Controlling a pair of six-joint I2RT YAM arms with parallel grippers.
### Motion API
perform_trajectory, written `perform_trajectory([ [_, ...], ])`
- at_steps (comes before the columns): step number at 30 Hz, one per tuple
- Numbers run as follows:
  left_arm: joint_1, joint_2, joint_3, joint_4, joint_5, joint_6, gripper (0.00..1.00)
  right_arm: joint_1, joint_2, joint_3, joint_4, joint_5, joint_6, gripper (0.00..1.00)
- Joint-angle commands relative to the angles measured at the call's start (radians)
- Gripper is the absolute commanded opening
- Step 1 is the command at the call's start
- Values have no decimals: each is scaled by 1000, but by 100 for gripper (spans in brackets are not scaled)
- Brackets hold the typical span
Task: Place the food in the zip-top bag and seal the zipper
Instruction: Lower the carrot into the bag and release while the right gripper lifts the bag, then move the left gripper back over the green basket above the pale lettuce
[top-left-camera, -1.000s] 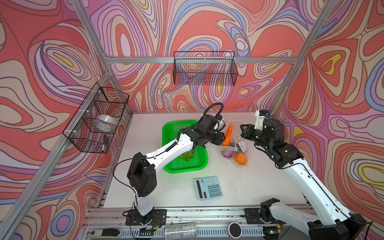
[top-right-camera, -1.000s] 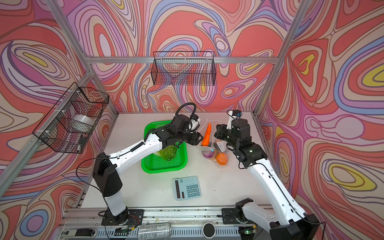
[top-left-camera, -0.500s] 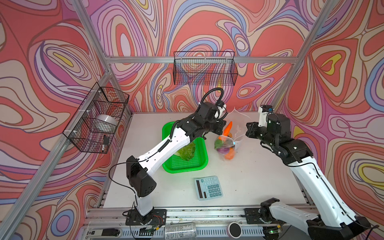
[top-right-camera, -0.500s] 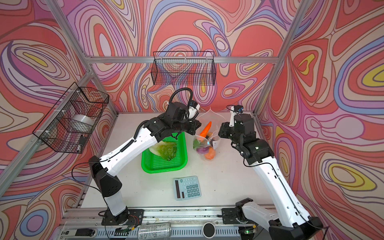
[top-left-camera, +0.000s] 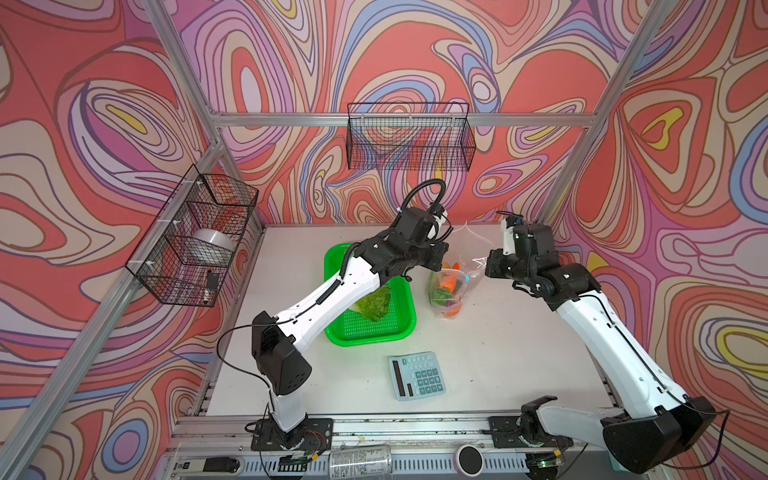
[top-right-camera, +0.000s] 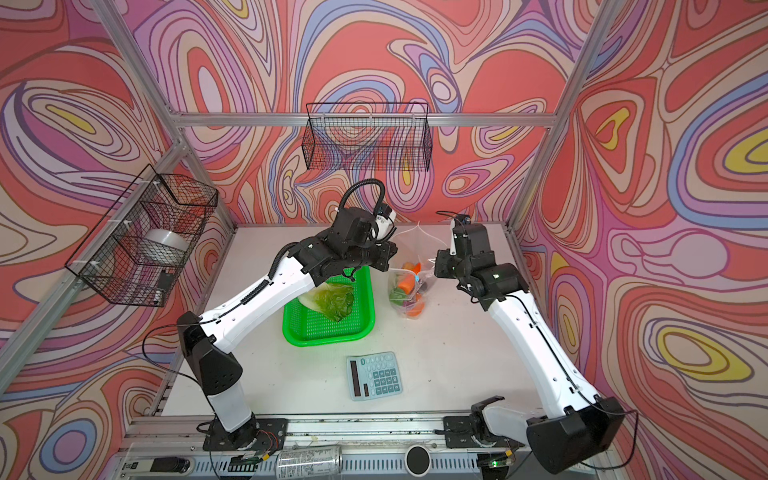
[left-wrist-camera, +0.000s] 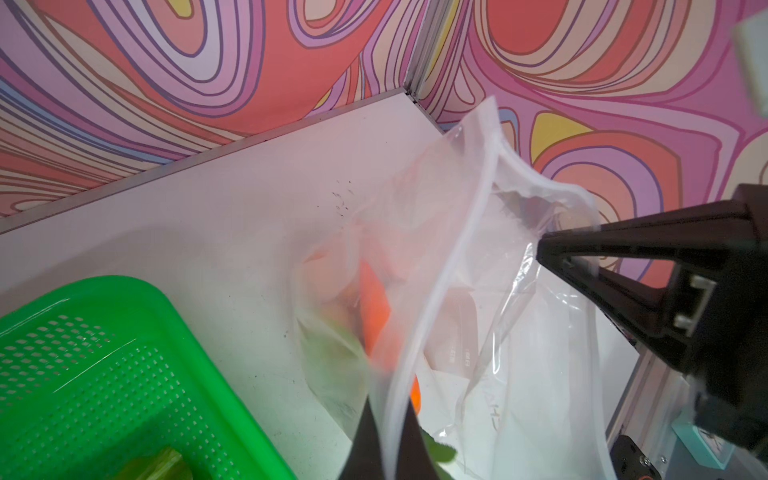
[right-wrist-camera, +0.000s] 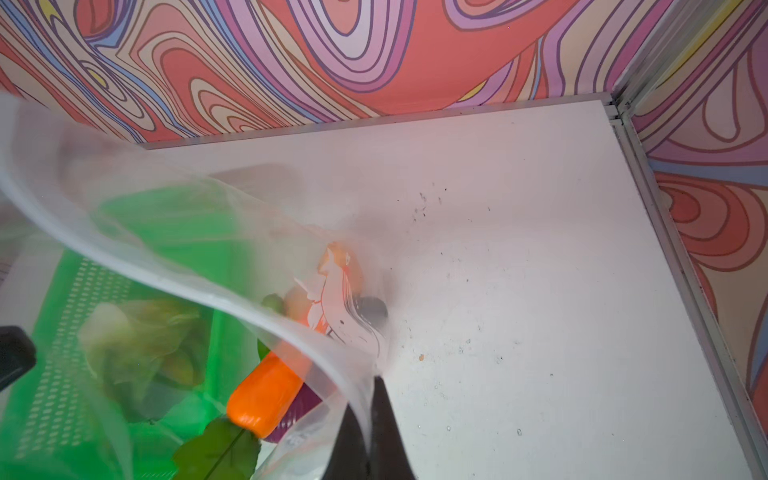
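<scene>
Pinching the zip-top bag (top-left-camera: 451, 291) by opposite sides of its mouth, both claws are closed down tight on the plastic. The left claw (left-wrist-camera: 386, 440) has its two dark fingers (left-wrist-camera: 359, 453) clamped on the zipper (left-wrist-camera: 453, 266), the white strip that runs up between them from the bottom of the left wrist frame. The right claw (right-wrist-camera: 368, 432) grips the same strip on the other side, at the bottom edge of its own wrist frame. In both top views the bag hangs just right of centre, between the two claws and lower in the frame, its mouth held apart. Inside it sit the carrot (right-wrist-camera: 266, 395), a green piece and something purple. A light-blue slider tab (top-right-camera: 417, 277) shows near the right claw. The napa cabbage (top-right-camera: 332, 301) lies in the green basket (top-left-camera: 370, 336), left of the bag and just beside it. A calculator (top-left-camera: 417, 376) lies on the surface (top-left-camera: 519, 353), lower in the frame.
</scene>
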Motion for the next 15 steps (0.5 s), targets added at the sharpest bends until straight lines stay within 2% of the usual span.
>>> perform_trajectory([
  [1, 14, 11, -4, -16, -43, 14, 0, -5, 0, 1, 44, -28, 12, 0],
  [6, 16, -17, 47, 19, 71, -16, 0, -6, -4, 35, 53, -3, -4, 0],
  [10, 18, -15, 60, 26, 16, 20, 0, -7, -17, 60, 61, 19, -16, 0],
  [15, 36, -1, -13, 26, 4, 8, 0, -7, -61, 48, 68, 35, -14, 0],
])
